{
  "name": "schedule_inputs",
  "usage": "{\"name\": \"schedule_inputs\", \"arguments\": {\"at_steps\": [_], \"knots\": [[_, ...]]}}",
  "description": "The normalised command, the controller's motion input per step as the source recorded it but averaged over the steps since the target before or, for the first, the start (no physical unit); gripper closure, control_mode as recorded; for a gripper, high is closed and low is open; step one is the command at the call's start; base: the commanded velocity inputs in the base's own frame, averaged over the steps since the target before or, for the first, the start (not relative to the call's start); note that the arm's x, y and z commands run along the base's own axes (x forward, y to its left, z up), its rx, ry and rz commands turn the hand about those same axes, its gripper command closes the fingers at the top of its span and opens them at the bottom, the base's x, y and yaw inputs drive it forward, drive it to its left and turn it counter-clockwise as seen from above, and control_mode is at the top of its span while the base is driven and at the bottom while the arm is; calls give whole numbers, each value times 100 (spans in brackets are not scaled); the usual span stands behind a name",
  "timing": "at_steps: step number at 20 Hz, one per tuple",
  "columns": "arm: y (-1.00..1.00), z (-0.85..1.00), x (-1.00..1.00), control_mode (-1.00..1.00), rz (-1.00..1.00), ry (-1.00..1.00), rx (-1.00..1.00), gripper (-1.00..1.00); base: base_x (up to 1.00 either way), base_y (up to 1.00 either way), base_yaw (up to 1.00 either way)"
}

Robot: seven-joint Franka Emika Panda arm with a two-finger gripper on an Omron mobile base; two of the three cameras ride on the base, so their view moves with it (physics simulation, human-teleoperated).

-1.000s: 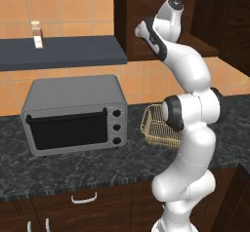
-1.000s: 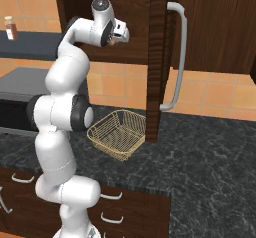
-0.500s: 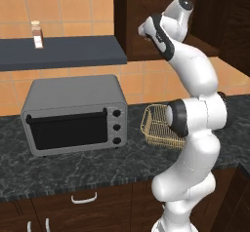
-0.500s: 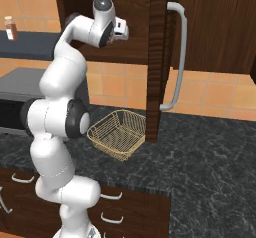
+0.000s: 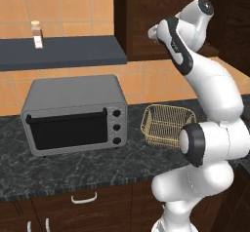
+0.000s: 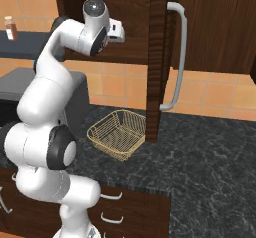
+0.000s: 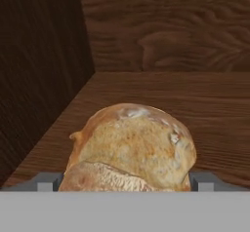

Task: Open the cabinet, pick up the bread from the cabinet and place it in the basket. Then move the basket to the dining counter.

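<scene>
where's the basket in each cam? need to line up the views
Left base view: basket right of centre on the black counter, between the toaster oven and the arm.
Right base view: basket left of centre, at the foot of the open cabinet door.
Hand view: not in it.
Shared landmark: the toaster oven, beside the basket in both base views.

We see flat, even rendered light with no glare; the cabinet [image 7: 171,46] interior is dim, darkest on its left wall. The bread [image 7: 134,145] looks slightly soft up close.
</scene>
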Motion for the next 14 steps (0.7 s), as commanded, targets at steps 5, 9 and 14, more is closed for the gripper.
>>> {"name": "schedule_inputs", "arguments": {"at_steps": [5,9,14], "knots": [[0,15,-100,-100,0,6,-7,100,0,0,0],[0,-9,-100,-100,0,20,-3,100,0,0,0],[0,-27,-100,-100,0,13,-1,100,0,0,0]]}}
